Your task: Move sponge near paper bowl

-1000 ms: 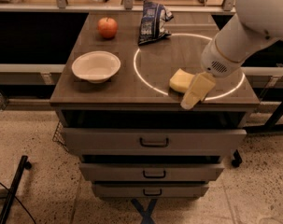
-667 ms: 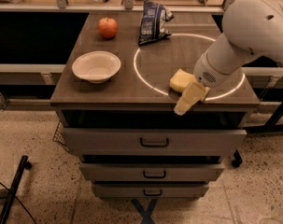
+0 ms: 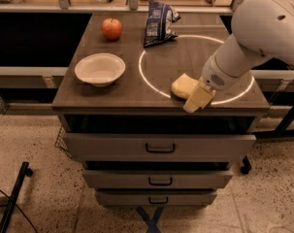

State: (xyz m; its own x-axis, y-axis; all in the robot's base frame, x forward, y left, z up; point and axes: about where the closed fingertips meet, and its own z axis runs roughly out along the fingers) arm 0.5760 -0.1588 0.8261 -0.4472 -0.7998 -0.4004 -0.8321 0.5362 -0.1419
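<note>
The pale yellow sponge [image 3: 183,85] lies on the dark wooden tabletop, on the front part of a white circle marking. The white paper bowl [image 3: 100,69] stands upright near the table's front left, well apart from the sponge. My gripper [image 3: 199,100] hangs from the white arm [image 3: 243,47] that reaches in from the right. It sits right against the sponge's right front side, at the table's front edge. The sponge's right end is hidden behind it.
A red apple [image 3: 112,28] sits at the back left. A dark blue snack bag [image 3: 160,22] lies at the back middle. The table [image 3: 137,98] has three drawers below its front edge. A counter runs behind it.
My gripper has moved a little left and toward the front edge, closer against the sponge. The sponge seems nudged slightly left. Bowl, apple and bag have not moved.
</note>
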